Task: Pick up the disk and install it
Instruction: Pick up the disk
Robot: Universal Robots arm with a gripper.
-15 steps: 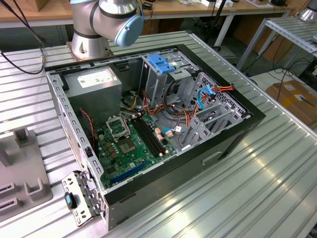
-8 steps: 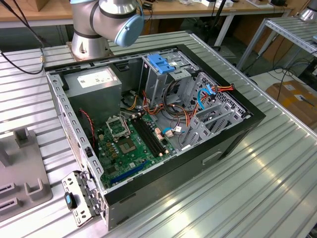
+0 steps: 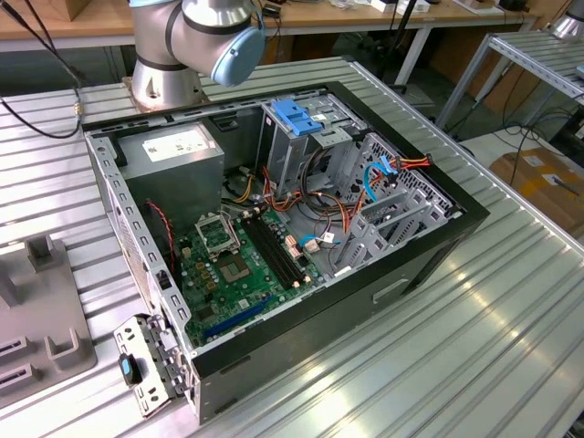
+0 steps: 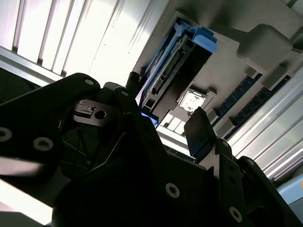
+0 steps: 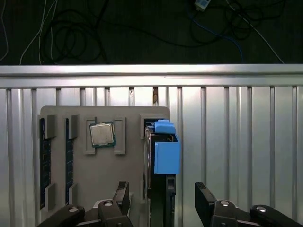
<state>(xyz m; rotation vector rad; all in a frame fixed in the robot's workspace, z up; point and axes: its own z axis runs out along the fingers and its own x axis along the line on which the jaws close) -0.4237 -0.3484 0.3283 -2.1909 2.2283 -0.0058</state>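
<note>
The disk (image 5: 161, 184) stands on edge in a slot of a grey tray (image 5: 94, 189), with a blue plastic bracket (image 5: 166, 153) clipped on its upper side. My gripper (image 5: 162, 199) hangs just above it, open, with one black finger on each side of the disk and not touching it. The second wrist view shows the same disk (image 4: 175, 66) beyond the spread fingertips (image 4: 199, 132) of the gripper (image 4: 170, 135). In the exterior view the tray (image 3: 36, 338) lies at the left edge.
The tray also holds a processor chip (image 5: 102, 134) and memory sticks (image 5: 45, 161). An open computer case (image 3: 274, 219) lies on the ribbed metal table (image 3: 474, 347), with a drive cage with a blue handle (image 3: 297, 114), a grey power-supply box (image 3: 173, 151) and the arm's base (image 3: 169, 64) behind.
</note>
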